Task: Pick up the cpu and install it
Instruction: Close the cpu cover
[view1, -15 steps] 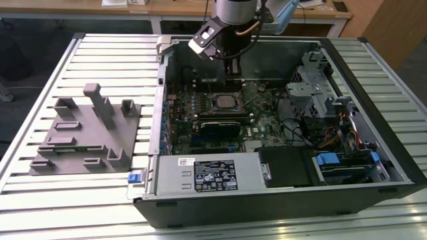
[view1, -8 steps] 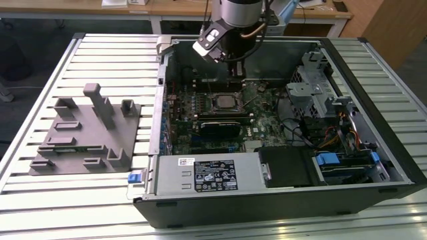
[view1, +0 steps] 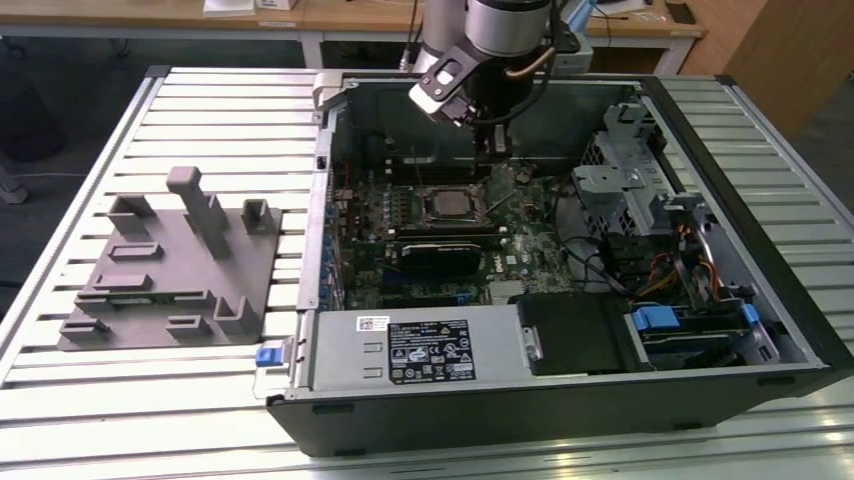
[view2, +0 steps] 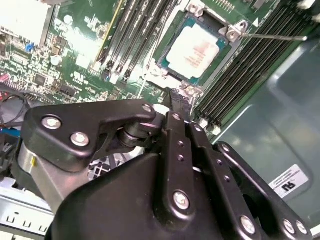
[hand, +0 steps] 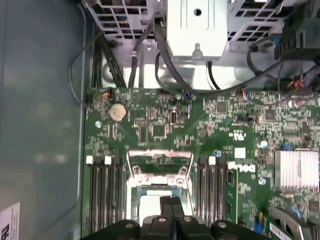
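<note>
Fingers (hand: 166, 208) are pressed together, tip against tip, with nothing between them. In both wrist views they hang just over one edge of the processor socket (view2: 161, 70); whether they touch it I cannot tell. The cpu (view2: 196, 50) lies flat in that socket on the green motherboard (hand: 150, 125), free of the fingers. It is a small square chip with a pale silver-grey metal top, faint print on it, and a thin green rim around the metal. A metal retaining frame (hand: 160, 162) stands open at one side of it, and rows of black memory slots (hand: 105, 192) flank the socket on both sides.

At the far edge of the scene, wooden desks (view1: 347, 15) run across the room, with a wooden cabinet (view1: 787, 50) at the exterior view's far right. The worktop (view1: 200, 110) is made of pale metal slats running left to right. Towards the exterior view's right, a black computer case (view1: 561, 405) lies open on it, with the arm (view1: 507, 25) reaching down inside. Just beside the case, on the exterior view's left, sits a grey fixture (view1: 174, 275) of blocks and posts. At the near side of the case, a silver power supply (view1: 414, 345) lies next to a blue-tabbed drive bay (view1: 667, 325).
</note>
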